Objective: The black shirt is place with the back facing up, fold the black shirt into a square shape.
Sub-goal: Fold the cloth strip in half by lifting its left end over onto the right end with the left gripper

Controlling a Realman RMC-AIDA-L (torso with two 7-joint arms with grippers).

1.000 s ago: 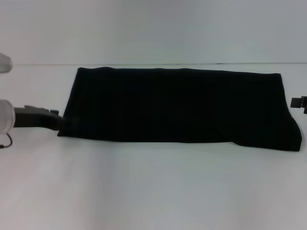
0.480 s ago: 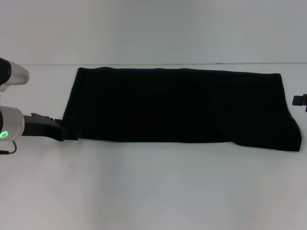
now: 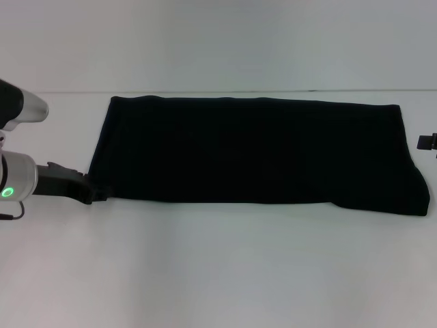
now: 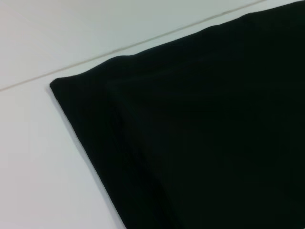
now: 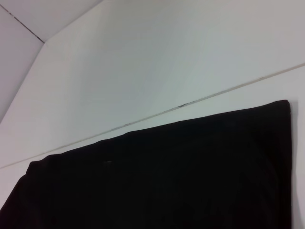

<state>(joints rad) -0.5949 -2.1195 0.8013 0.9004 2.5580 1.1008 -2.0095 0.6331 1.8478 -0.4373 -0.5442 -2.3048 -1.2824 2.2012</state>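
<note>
Lying as a long folded band, the black shirt [image 3: 256,150] has the left gripper [image 3: 97,195] at its near-left corner, grip state unclear; the right gripper [image 3: 427,142] sits just off its right edge.

Black shirt [image 3: 256,154]: plain matte black, no print or pattern, same in both wrist views [image 4: 214,133] [image 5: 162,176]. Worktop [image 3: 218,266]: plain white, no pattern. Wall behind [image 3: 218,41]: white too. Left gripper [image 3: 92,193]: black, on a silver-grey arm with a small green ring light [image 3: 7,192]. Right gripper [image 3: 427,142]: black.
</note>
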